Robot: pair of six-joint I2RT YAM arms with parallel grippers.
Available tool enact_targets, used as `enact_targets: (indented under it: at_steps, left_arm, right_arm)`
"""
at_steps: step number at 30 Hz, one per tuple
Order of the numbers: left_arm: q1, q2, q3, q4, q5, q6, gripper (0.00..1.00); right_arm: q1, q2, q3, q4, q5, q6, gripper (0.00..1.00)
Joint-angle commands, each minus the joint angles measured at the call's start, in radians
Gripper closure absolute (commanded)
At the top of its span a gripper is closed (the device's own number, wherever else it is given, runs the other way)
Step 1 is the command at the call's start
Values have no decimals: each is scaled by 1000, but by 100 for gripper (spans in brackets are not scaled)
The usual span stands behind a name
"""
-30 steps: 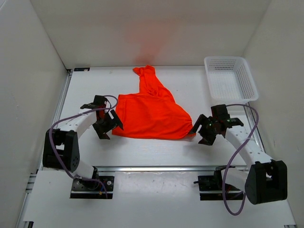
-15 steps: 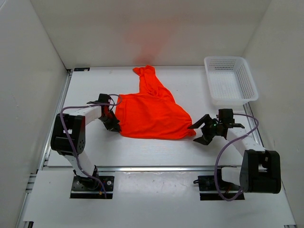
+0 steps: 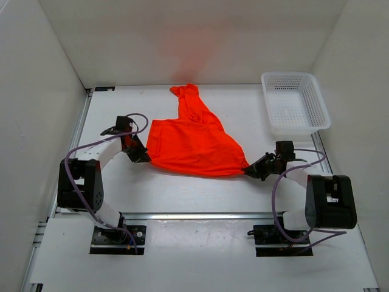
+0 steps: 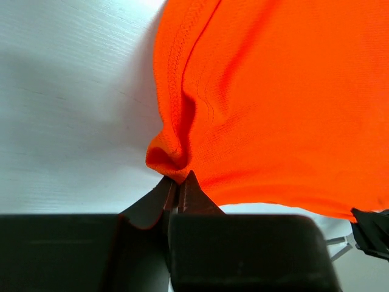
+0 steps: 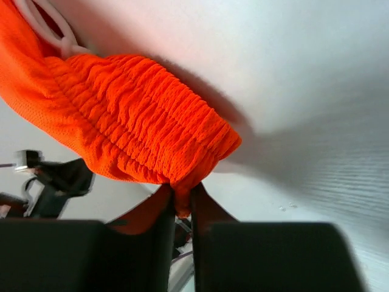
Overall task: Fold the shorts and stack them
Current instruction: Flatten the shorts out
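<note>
The orange-red shorts (image 3: pixel 193 145) lie spread on the white table, one leg reaching toward the back wall. My left gripper (image 3: pixel 143 157) is shut on their near-left corner; in the left wrist view its tips (image 4: pixel 177 184) pinch a bunched fold of the hem (image 4: pixel 167 155). At the near-right corner my right gripper (image 3: pixel 249 171) is shut on the shorts; in the right wrist view the gathered elastic waistband (image 5: pixel 152 143) is clamped between the fingers (image 5: pixel 182 198). A loop of white drawstring (image 5: pixel 48 30) shows at the top left of that view.
A white plastic basket (image 3: pixel 294 101) stands at the back right of the table. White walls close in the left, back and right sides. An aluminium rail (image 3: pixel 200 215) runs along the near edge in front of the arm bases.
Both grippers have gone from open beside the shorts to shut on their near corners. The left one closed first and has drawn its corner slightly toward the back; the right one moved in and closed last.
</note>
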Motion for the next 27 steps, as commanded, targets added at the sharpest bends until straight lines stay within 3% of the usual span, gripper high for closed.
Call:
enact_targets:
  at_steps: [1,2,4,6,7,8,10,13,16,18,22,24,25,26,27]
  left_arm:
    - [29,-59,4,6,29,3,90]
    - [29,-59,36,6,54,3,90]
    - [52,-59,99,-5,73,3,90]
    - [63,-45,266,-45,101,12,90]
    - [63,-22,341,-69,101,12,90]
    - [74,-9,514,-110,101,12,90]
    - [84,13,685,-206,101,21,90]
    - [104,0,908,-270,78,21,90]
    - [132,-62,888,-270,53,12,90]
    - [143,-142,815,-270,44,12,90]
    - [143,-283,445,-260,12,46,90]
    - [120,-359,298,-229,-8,56,90]
    - [108,-381,153,-218,-8,56,90]
    - [107,-413,85,-209,-8,44,90]
    - [98,-427,22,-209,-8,44,90]
  right_arm:
    - [2,10,139,-88,99,-65,91]
    - [2,29,189,-121,125,-90,99]
    - [2,66,388,-193,173,-159,99]
    - [2,165,575,-268,173,-208,99]
    - [2,202,798,-319,173,-260,99]
    - [2,257,909,-403,173,-286,99]
    - [20,288,1188,-481,194,-361,99]
    - [66,267,1363,-551,251,-466,99]
    - [152,175,1319,-577,328,-601,99]
    - [228,80,1157,-588,400,-656,99]
    - [330,-96,769,-563,565,-604,99]
    - [382,-205,535,-549,662,-519,92]
    - [397,-270,466,-549,688,-482,88]
    - [410,-299,403,-549,711,-443,60]
    - [420,-328,295,-549,722,-379,43]
